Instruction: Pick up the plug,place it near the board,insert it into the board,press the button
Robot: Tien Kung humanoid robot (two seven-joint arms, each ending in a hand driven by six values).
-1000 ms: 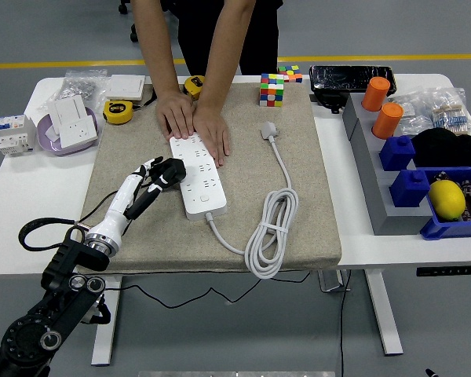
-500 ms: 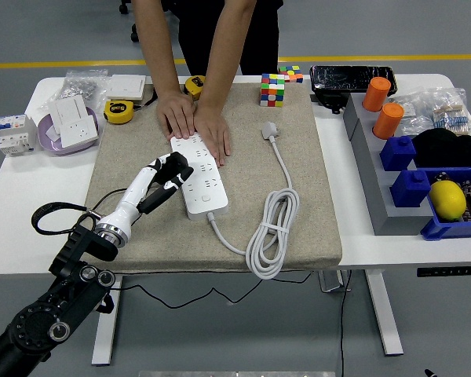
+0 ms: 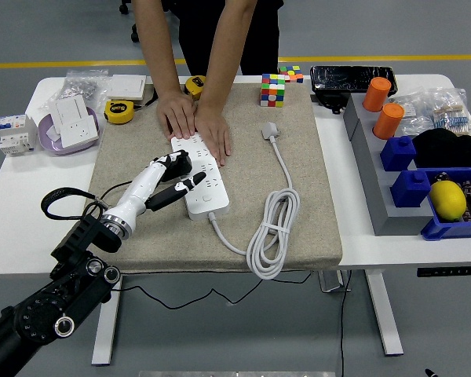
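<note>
A white power strip (image 3: 202, 182) lies on the beige mat (image 3: 298, 204), its button (image 3: 205, 199) near its front end. My left hand (image 3: 182, 174) reaches in from the lower left and hovers over the strip's left edge, open, its fingers on a black plug (image 3: 180, 162). The plug sits at or just above the sockets; whether it is seated is not visible. A person across the table presses both hands (image 3: 196, 122) flat on the strip's far end. My right arm is out of sight.
The strip's white cable (image 3: 273, 228) coils on the mat to the right and ends in a grey plug (image 3: 268, 129). A Rubik's cube (image 3: 272, 89) stands at the mat's back. Tape measures (image 3: 118, 111) and wall sockets (image 3: 72, 126) lie left; blue bins (image 3: 432, 181) stand right.
My left hand has moved right and slightly away from me, carrying the black plug from beside the strip to over its left sockets. The person's hands have stayed put.
</note>
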